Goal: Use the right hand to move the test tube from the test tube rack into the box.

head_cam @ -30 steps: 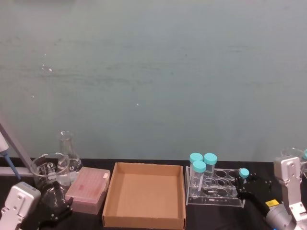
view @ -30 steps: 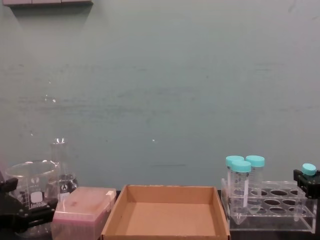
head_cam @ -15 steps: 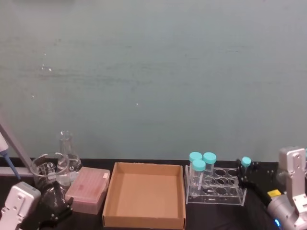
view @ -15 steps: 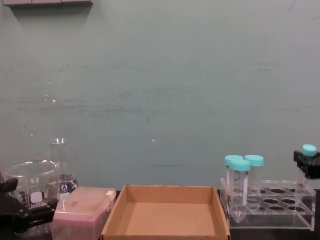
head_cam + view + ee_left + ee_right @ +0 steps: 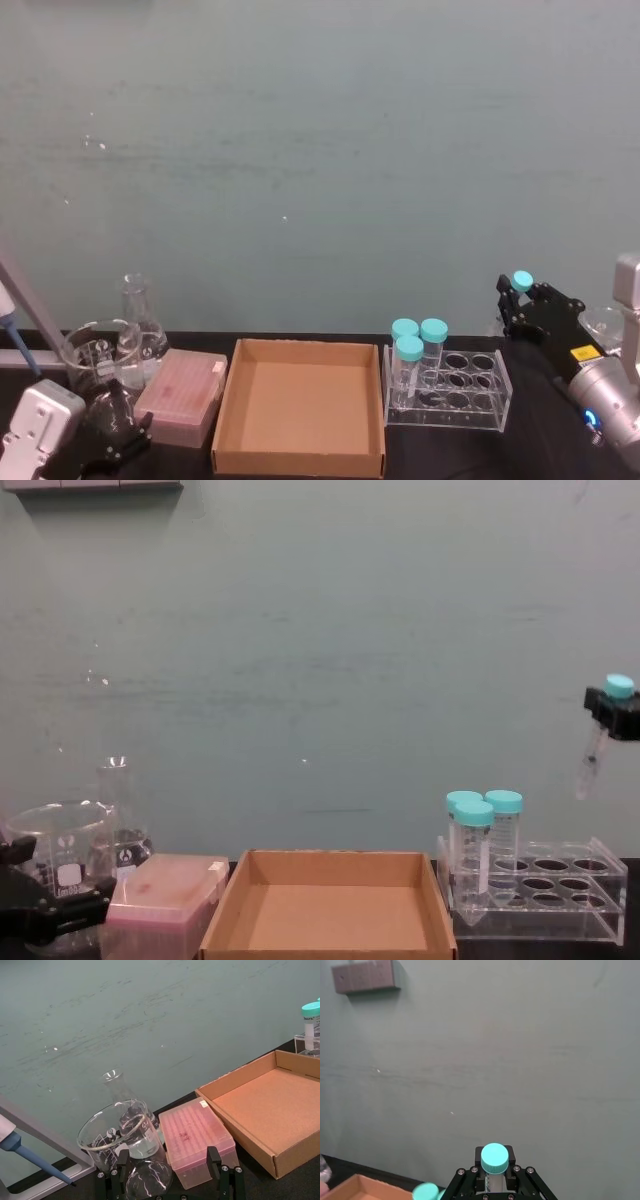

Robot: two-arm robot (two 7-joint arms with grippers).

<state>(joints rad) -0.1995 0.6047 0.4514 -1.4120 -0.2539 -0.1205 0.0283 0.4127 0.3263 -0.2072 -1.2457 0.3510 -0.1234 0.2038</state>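
Right pincer [image 5: 612, 706] is up in the air above the right end of the rack [image 5: 540, 898], closed on the test tube [image 5: 593, 756] just under its teal cap. The tube hangs below the fingers with its pointed tip down, slightly tilted, well clear of the rack holes. In the right wrist view the cap sits between the two black fingers [image 5: 470, 1182].

The rack stands on the dark tabletop [image 5: 450, 450] just right of the box [image 5: 228, 400]. Three wider teal-capped tubes [image 5: 410, 342] stand upright in the rack's left end, on the side next to the box. The box is open on top, with a bare cardboard floor.

Left pincer [image 5: 167, 1182] sits low at the left near corner of the tabletop, fingers spread apart, with the lower part of a big glass beaker [image 5: 147, 1180] between them, not clamped. Just beyond it are a pink-topped box [image 5: 197, 1135] and a cone flask [image 5: 116, 1087]. A blue-tipped pipette [image 5: 20, 1146] leans in at the far left.
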